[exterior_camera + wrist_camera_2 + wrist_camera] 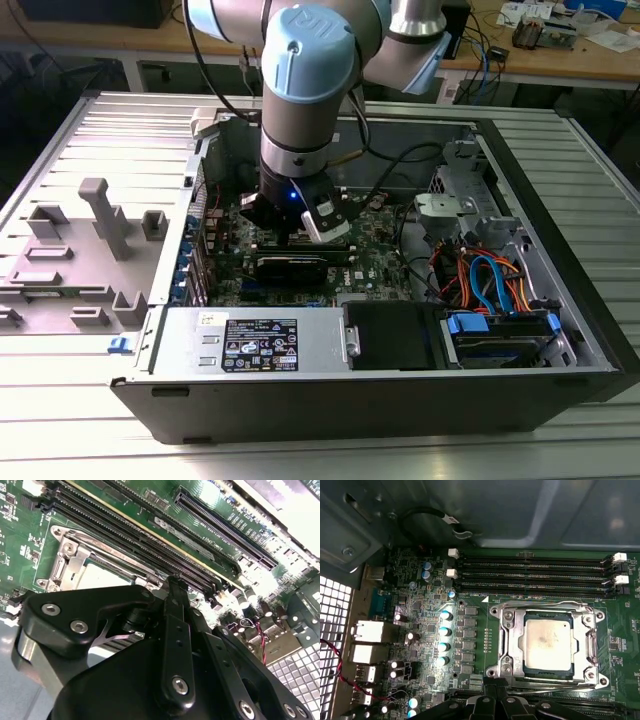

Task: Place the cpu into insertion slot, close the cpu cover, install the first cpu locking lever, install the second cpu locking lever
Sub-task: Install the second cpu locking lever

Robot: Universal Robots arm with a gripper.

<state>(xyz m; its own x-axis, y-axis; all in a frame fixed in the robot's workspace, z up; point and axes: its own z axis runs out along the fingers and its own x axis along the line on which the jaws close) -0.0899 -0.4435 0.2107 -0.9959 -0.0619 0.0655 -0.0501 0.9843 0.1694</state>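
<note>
Apparently cpu (546, 641) sits in slot (547, 672) under shut cover (511, 640), levers (545, 603) look down, latching unclear; gripper (497, 695) just beside cover, 12 o'clock of PSU (250, 340) in the exterior view, jaws shut, empty.

One cpu (546, 641), one cpu cover (512, 641), eight RAM slots (535, 575).

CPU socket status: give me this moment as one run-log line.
cpu: seated in insertion slot | cpu cover: closed over it | hand: beside socket edge, holding nothing visible | levers: state unclear
</note>
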